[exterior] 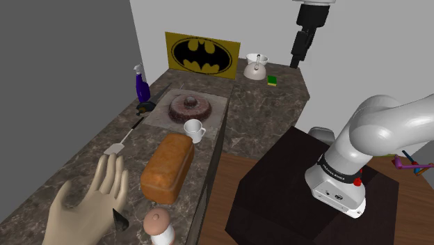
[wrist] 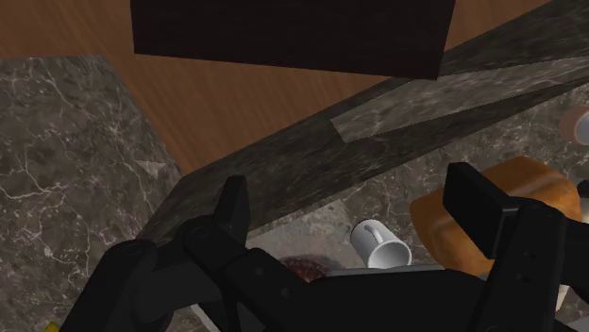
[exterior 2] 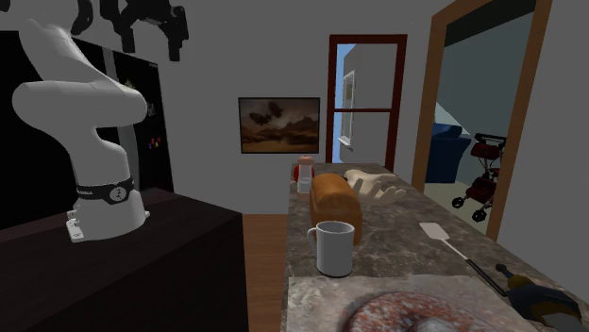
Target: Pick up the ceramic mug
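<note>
mug (exterior: pixel 194 129) white, upright on table (exterior: pixel 261 115), between bread (exterior: pixel 167 166) and donut (exterior: pixel 190 107); tool (exterior: pixel 299 59) high above, well apart from mug, fingers spread, released, holding nothing

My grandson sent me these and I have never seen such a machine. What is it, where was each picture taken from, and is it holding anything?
It is a simulated white robot arm standing on a dark box, ending in a black gripper with two fingers. One picture looks down from beside the box, another looks along the counter, the third comes from a camera on the hand itself. On the stone counter sit a white mug, a loaf of bread, a brown doughnut, a spatula and a model hand. The fingers stand apart and hold nothing; the mug stands untouched.
</note>
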You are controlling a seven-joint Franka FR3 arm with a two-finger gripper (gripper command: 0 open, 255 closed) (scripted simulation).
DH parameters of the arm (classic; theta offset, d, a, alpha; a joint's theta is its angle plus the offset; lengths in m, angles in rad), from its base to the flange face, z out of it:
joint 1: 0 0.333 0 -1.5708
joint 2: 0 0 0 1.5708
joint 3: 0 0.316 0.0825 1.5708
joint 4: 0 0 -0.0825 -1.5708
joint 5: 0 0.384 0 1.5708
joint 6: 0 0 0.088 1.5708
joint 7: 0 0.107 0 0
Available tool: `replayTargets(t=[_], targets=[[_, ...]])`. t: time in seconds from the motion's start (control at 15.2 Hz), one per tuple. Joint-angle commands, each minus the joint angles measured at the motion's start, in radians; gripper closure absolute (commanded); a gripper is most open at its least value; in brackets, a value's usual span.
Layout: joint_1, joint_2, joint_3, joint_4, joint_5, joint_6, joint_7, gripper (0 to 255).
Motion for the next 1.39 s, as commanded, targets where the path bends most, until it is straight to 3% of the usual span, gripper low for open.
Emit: replayTargets(t=[0.0, 0.66, 1.32], targets=[[0.000, 0.000, 0.000, 0.000, 0.000, 0.000, 0.000, 0], [0.025, 0.239, 0.091, -0.095, 0.021, 0.366, 0.057, 0], [0.026, 0.594, 0.178, -0.041, -0.029, 0.693, 0.146, 0]])
